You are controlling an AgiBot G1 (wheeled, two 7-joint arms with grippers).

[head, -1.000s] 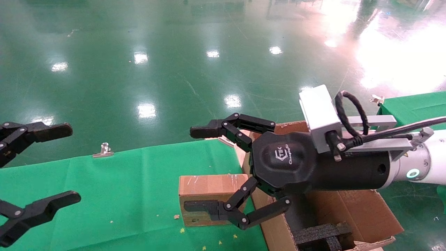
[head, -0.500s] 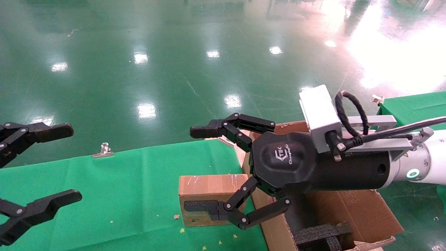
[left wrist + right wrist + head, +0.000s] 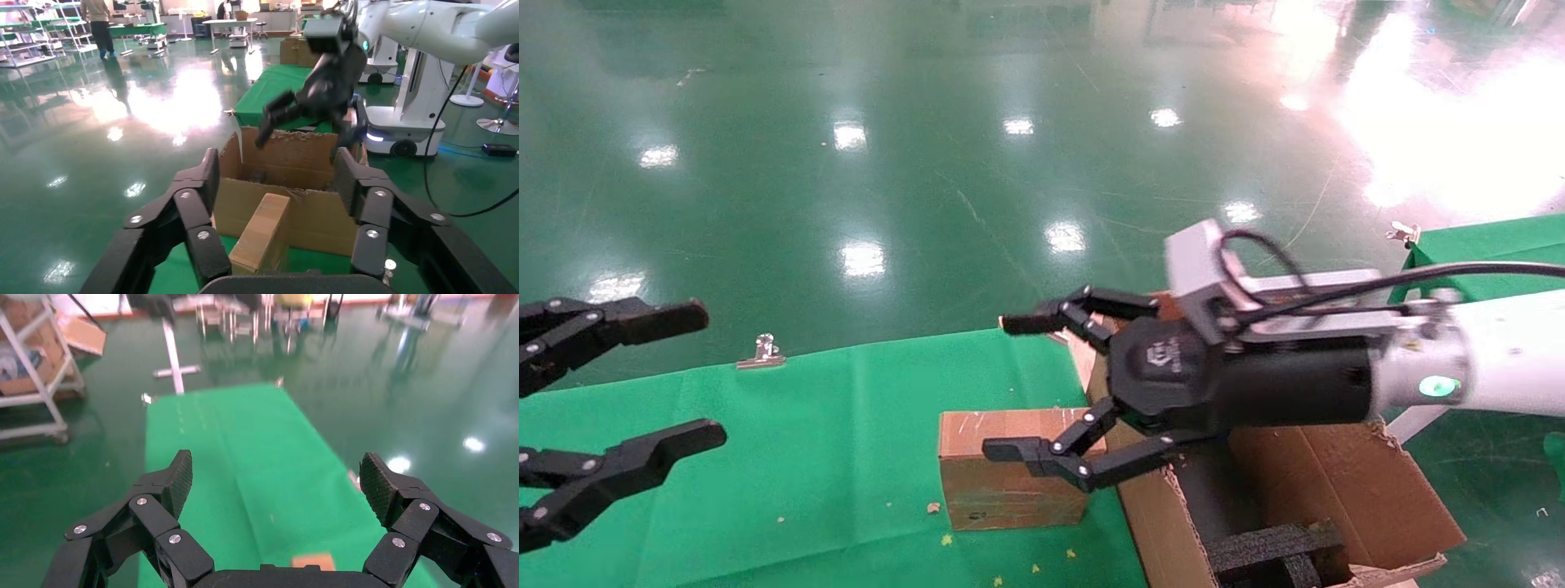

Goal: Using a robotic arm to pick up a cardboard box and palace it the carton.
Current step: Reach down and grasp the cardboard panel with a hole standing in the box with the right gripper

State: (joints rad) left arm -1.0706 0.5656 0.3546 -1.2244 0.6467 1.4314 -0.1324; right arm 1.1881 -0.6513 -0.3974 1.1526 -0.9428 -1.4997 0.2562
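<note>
Retracted claw (image 3: 1014, 385) (scuffed cardboard box (image 3: 1009, 469))

A table covered in green cloth (image 3: 805, 425) carries the things. The cardboard box (image 3: 1009, 469) stands directly on the cloth, closed, its tape-scuffed top facing up. Just beside the box, toward the robot's right, the carton (image 3: 1344, 490) stands open at the cloth's end, its near wall touching or almost touching the box (which of the two cannot be told). A small metal clip (image 3: 762, 351) grips the cloth's far edge, well apart from the box. A few yellowish crumbs (image 3: 945, 539) lie on the cloth just in front of the box.
</note>
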